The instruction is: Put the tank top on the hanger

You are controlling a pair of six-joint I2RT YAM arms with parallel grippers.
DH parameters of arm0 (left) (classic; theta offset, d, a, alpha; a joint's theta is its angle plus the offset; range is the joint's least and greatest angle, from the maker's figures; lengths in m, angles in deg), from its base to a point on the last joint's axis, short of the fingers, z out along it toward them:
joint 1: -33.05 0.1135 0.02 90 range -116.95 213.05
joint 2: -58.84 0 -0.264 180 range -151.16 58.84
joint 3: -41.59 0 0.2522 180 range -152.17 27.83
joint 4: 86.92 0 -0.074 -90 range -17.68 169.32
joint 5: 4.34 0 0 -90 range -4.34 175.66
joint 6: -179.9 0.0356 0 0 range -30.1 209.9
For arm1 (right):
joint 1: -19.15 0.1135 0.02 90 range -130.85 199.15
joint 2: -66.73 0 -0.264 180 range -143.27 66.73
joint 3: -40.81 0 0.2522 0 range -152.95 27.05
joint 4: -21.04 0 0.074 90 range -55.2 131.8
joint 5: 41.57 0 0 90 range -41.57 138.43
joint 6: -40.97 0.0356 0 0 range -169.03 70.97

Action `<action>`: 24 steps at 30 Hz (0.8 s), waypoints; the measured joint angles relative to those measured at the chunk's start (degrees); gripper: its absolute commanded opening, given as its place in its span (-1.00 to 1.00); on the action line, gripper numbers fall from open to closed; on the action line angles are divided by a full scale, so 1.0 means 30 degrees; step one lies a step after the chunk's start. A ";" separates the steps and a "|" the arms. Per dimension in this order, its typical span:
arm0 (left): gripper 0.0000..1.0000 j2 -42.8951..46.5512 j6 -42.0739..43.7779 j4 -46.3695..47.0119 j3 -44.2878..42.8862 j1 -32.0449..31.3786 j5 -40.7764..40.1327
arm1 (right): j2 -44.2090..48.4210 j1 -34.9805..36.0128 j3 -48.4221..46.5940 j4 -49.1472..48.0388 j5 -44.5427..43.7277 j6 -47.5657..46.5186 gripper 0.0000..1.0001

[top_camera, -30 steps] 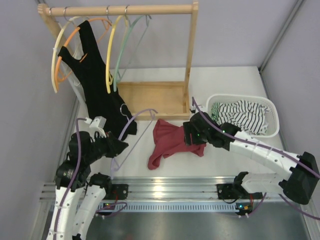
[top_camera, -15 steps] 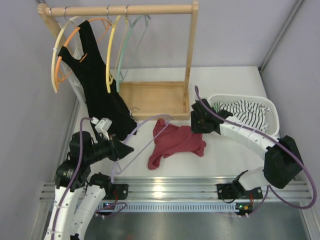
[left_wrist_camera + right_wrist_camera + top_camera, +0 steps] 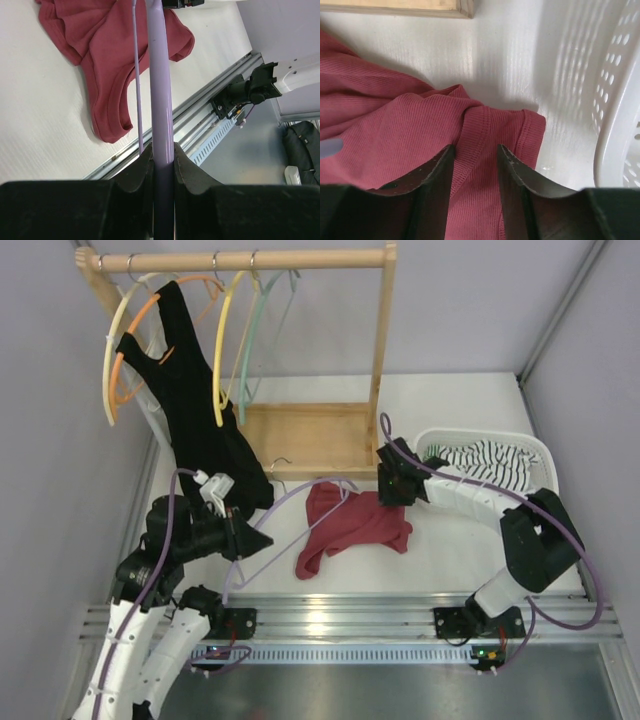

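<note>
**Left pincer (image 3: 162,162) clamped on lavender hanger; right pincer (image 3: 475,150) apart over maroon tank top**

1. Left pincer. Lower left of the overhead view, above the white table (image 3: 450,550). Both jaws are pressed against the thin lavender curved clothes hanger (image 3: 159,75), with no gap showing on either side of the bar. In the left wrist view the bar runs straight up the middle of the frame, with its thinner lower rod just to its left.

2. Hanger. From the clamp it arcs toward the centre of the overhead view. Its far end lies over the upper edge of the tank top, close to the right pincer. Whether it touches the cloth cannot be told.

3. Right pincer. Centre of the overhead view, beside the upright of the light wooden clothes rack (image 3: 380,340). The jaws stand apart, one on each side of a ribbed hem of the tank top, and cloth shows in the gap between them. Whether the pads press on the cloth cannot be told.

4. Tank top. The small dark red sleeveless tank top (image 3: 350,525) lies crumpled on the table at the centre of the overhead view. It is not on the hanger.

5. Surroundings.
   - A white perforated plastic basket (image 3: 540,455) stands right of centre and holds a black-and-white striped cloth (image 3: 490,465).
   - A long black garment (image 3: 195,410) hangs from the rack at upper left.
   - A yellow hanger (image 3: 222,350) and a pale green hanger (image 3: 250,340) hang from the same rack.
</note>
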 measured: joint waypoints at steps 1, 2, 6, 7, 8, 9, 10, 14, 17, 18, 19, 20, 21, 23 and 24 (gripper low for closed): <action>-1.00 -0.0131 0.0022 0.0007 -0.0080 -0.0044 0.0000 | -0.0087 -0.0029 0.0000 -0.0073 0.0015 0.0000 -0.32; -1.00 -0.0233 0.0066 0.0000 -0.0153 -0.0102 0.0000 | -0.0117 -0.0036 0.0015 -0.0138 0.0007 -0.0007 -0.53; -1.00 -0.0736 0.0211 0.0022 -0.0634 -0.0393 0.0022 | -0.0117 -0.0036 0.0036 -0.0226 -0.0131 -0.0080 -0.84; -1.00 -0.0838 0.0211 0.0029 -0.0729 -0.0466 0.0051 | -0.0073 -0.0051 0.0095 -0.0248 -0.0211 -0.0109 -0.86; -1.00 -0.0969 0.0219 0.0058 -0.0852 -0.0583 0.0095 | -0.0007 -0.0051 0.0160 -0.0197 -0.0291 -0.0124 -0.88; -1.00 -0.1078 0.0219 0.0080 -0.0962 -0.0685 0.0153 | 0.0095 -0.0066 0.0240 -0.0182 -0.0350 -0.0138 -0.91; -1.00 -0.1209 0.0219 0.0117 -0.1071 -0.0809 0.0284 | 0.0240 -0.0073 0.0262 -0.0080 -0.0415 -0.0138 -0.94; -1.00 -0.1792 0.0233 0.0168 -0.1464 -0.1435 0.0714 | 0.1450 -0.0087 0.0270 0.0131 -0.0685 -0.0211 -1.00; -1.00 -0.2215 0.0306 0.0204 -0.1603 -0.1858 0.0882 | 0.2565 -0.0087 0.0270 0.0262 -0.0809 -0.0270 -1.00; -1.00 -0.2331 0.0306 0.0255 -0.1610 -0.1945 0.0933 | 0.2943 -0.0087 0.0270 0.0313 -0.0845 -0.0284 -1.00; -1.00 -0.2448 0.0328 0.0277 -0.1610 -0.2040 0.0954 | 0.3315 -0.0087 0.0270 0.0357 -0.0867 -0.0291 -1.00; -1.00 -0.2550 0.0364 0.0284 -0.1610 -0.2106 0.0976 | 0.3650 -0.0087 0.0270 0.0444 -0.0889 -0.0291 -1.00; -1.00 -0.2659 0.0401 0.0284 -0.1610 -0.2135 0.1013 | 0.3963 -0.0087 0.0270 0.0561 -0.0903 -0.0299 -1.00; -1.00 -0.2841 0.0444 0.0328 -0.1610 -0.2171 0.1027 | 0.4546 -0.0080 0.0270 0.0772 -0.0911 -0.0299 -1.00; -1.00 -0.2929 0.0452 0.0393 -0.1610 -0.2178 0.1035 | 0.4816 -0.0029 0.0270 0.0867 -0.0903 -0.0299 -1.00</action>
